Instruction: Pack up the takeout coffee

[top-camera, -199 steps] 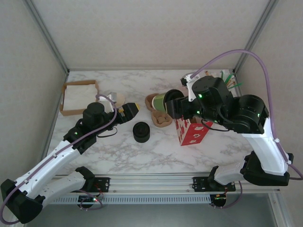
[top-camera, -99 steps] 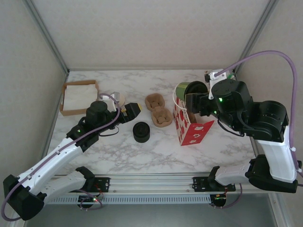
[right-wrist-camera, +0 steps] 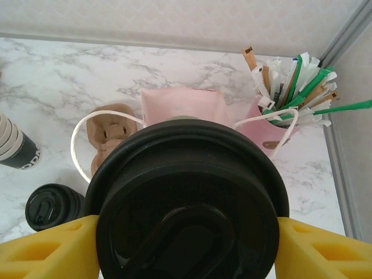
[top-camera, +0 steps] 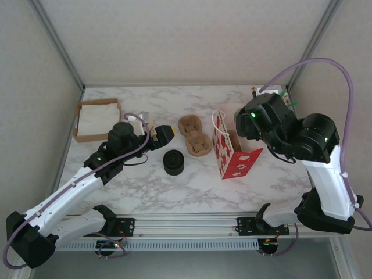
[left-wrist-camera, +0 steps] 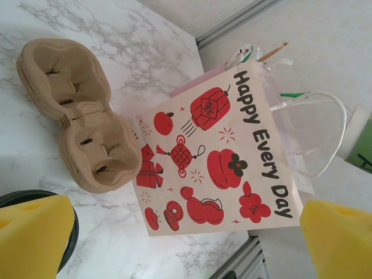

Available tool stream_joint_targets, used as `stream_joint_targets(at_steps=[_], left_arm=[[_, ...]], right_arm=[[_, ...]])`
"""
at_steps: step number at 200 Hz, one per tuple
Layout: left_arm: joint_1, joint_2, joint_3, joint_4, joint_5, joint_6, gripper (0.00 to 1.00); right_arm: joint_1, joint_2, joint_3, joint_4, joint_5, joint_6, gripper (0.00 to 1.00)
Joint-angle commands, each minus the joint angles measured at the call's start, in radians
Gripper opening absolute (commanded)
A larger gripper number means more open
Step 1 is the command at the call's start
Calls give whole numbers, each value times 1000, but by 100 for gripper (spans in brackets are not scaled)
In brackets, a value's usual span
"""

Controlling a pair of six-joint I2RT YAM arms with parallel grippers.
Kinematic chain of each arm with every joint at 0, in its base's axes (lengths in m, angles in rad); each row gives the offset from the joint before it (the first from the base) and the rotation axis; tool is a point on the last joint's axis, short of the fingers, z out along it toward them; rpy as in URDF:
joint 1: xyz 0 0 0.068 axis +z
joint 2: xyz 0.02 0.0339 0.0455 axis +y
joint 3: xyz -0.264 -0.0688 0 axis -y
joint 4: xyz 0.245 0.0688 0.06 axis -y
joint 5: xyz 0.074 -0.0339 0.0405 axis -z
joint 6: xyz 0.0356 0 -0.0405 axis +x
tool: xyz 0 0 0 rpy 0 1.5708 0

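Swinging right over the last second, the right gripper [top-camera: 239, 125] had carried the coffee [right-wrist-camera: 186, 197] off the carriers [top-camera: 195, 135] to the bag [top-camera: 235, 157], while the left gripper [top-camera: 164, 132] had edged slightly farther out. White, grey-veined marble topped the table [top-camera: 145, 186], boxed in by pale walls and metal posts.

The coffee hung just above the bag's mouth on the right. Its lid faced the right wrist, and its long axis ran away from that camera toward the bag's pink inside. Yellow fingers [right-wrist-camera: 46, 250] were clamped on either side of the lid. The left gripper's fingers stood wide apart, holding nothing.

The right wrist view gave the lid face-on, plus a cup stack [right-wrist-camera: 14, 148] and straws [right-wrist-camera: 290, 81]. The left wrist view gave a green strip of the coffee's side past the bag's handle [left-wrist-camera: 325, 133], and the bag's printed face.
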Motion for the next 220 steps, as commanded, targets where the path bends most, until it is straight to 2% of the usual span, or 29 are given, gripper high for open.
stream_joint_targets(at_steps=[1,64,149,220], left_arm=[[11,2,34,25,18,11,100],[10,3,35,27,24,10,100],[10,15,36,32,34,16,100],[11,18,35,38,40,16,100]], right_arm=[[-25,23,24,-124,-19,36,70],[-88,65,4,-191,-106,26,70],[-213,69,-130,-191,-193,-18,71],[-271,86,-201,-163,-271,-74,71]])
